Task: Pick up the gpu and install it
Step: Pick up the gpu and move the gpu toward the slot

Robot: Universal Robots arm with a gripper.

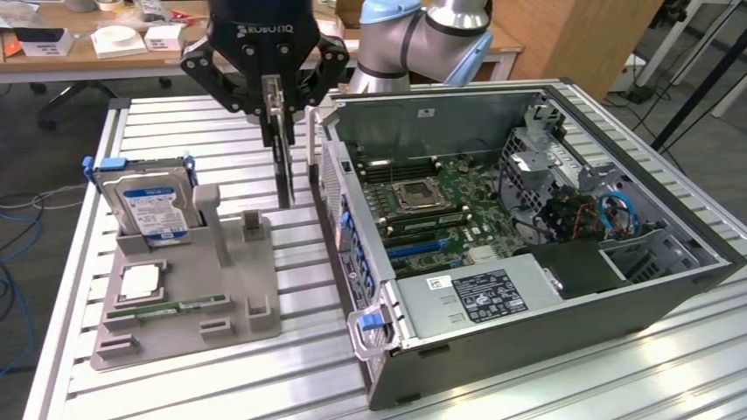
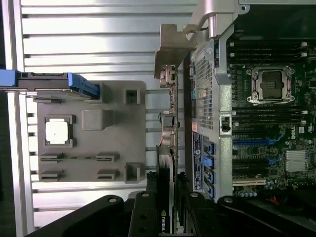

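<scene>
Exterior view: the hand [image 1: 276, 112] points straight down in the upper middle of the frame and pinches the gpu [image 1: 283, 171], which stands upright on edge between the grey holder [image 1: 240, 280] and the open computer case [image 1: 491, 350]. There is one gpu, one hard drive [image 1: 146, 206], one holder and one case. The gpu shows only its thin edge, and the arm is cut off at the top.

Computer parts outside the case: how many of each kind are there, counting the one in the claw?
Hard drive: 1
Processor chip: 1
Memory stick: 1
Gpu, held in the claw: 1
Total: 4
</scene>
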